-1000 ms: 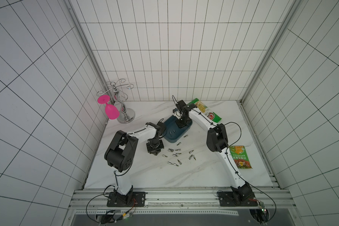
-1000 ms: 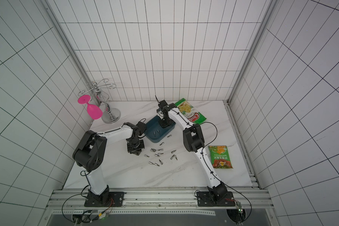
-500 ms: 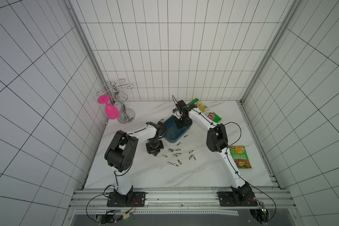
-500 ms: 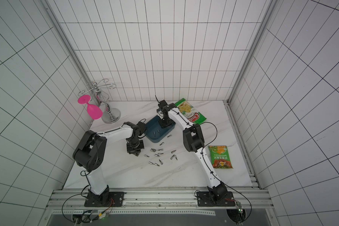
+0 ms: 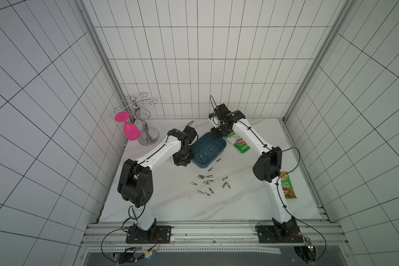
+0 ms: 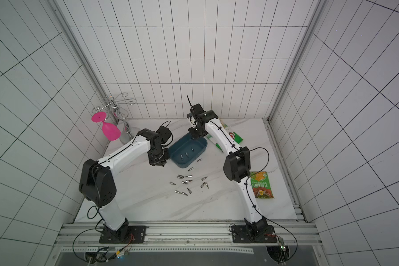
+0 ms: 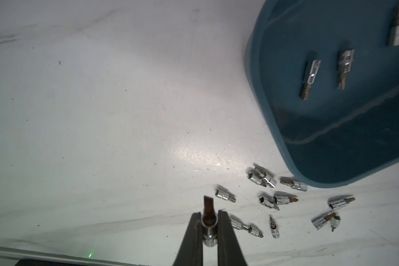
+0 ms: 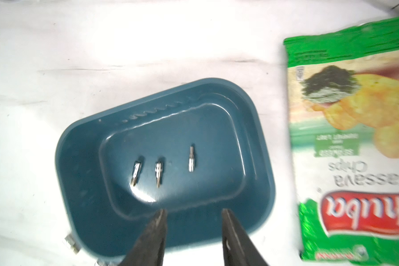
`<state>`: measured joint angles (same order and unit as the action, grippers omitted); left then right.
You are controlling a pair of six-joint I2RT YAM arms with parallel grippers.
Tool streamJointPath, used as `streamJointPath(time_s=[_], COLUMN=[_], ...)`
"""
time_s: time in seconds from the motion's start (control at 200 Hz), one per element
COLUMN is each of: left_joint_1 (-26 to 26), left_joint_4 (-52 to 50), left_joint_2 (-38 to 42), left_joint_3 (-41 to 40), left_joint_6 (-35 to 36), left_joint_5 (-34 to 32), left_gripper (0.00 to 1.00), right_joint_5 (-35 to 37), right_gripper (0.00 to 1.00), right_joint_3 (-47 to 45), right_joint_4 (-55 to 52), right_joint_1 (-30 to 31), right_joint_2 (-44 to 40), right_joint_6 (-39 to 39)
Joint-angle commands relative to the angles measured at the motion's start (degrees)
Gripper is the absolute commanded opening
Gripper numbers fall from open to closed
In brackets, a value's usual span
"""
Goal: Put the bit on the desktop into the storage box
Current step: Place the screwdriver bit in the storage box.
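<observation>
Bit [image 7: 210,238]: chrome ridged base, dark flat blade; sat clamped tight in left gripper [image 7: 209,213], above scuffed marble-look desktop [image 7: 101,103], just left of smooth, round-cornered teal storage box [image 7: 332,142]. Right gripper [image 8: 192,211]: hung partly spread, empty, over box's far end. Box: held three shiny bits [image 8: 158,171] lying flat inside.

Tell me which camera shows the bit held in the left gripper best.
The left wrist view: the bit sits close up, clamped between the left gripper, dark flat tip sticking out. In both top views the gripper's body hides it. The right wrist view does not show it, but the storage box and a chips bag.
</observation>
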<state>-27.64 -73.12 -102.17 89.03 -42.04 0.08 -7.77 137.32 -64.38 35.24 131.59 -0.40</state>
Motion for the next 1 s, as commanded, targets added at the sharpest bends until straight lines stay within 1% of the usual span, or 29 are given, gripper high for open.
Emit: streamJointPath(time_s=[0.0,0.19,0.39,0.615,0.745,1.0], left_joint_1=[0.13,0.39,0.57,0.48,0.37,0.39], left_joint_4=[-1.73,-3.87,-3.89,-1.51,-0.68,0.97], left_joint_2=[-2.94,-10.86,-19.12,-25.77,-29.4,-35.4], left_joint_3=[6.21,19.15,28.88,34.06,36.4,40.2], left_joint_6=[2.23,4.47,6.0,6.29,7.3,7.85], left_joint_5=[-1.22,-0.91,1.89,5.27,7.25,9.71], left_gripper=[0.0,0.0,0.0,0.0,0.0,0.0], right_joint_5=[1.98,4.94,7.15,7.94,8.2,7.6], right_gripper=[0.46,0.47,0.48,0.49,0.5,0.52], right_joint_3=[-6.87,-21.29,-35.34,-51.9,-59.35,-70.1], right_joint_4=[-1.49,3.26,7.46,12.01,13.79,15.68], right_joint_1=[-0.44,-0.44,-0.44,-0.27,0.0,1.85], right_joint_2=[-7.5,-18.94,-29.16,-39.69,-44.75,-48.9], right_joint_6=[1.35,3.48,6.66,9.9,11.67,16.39])
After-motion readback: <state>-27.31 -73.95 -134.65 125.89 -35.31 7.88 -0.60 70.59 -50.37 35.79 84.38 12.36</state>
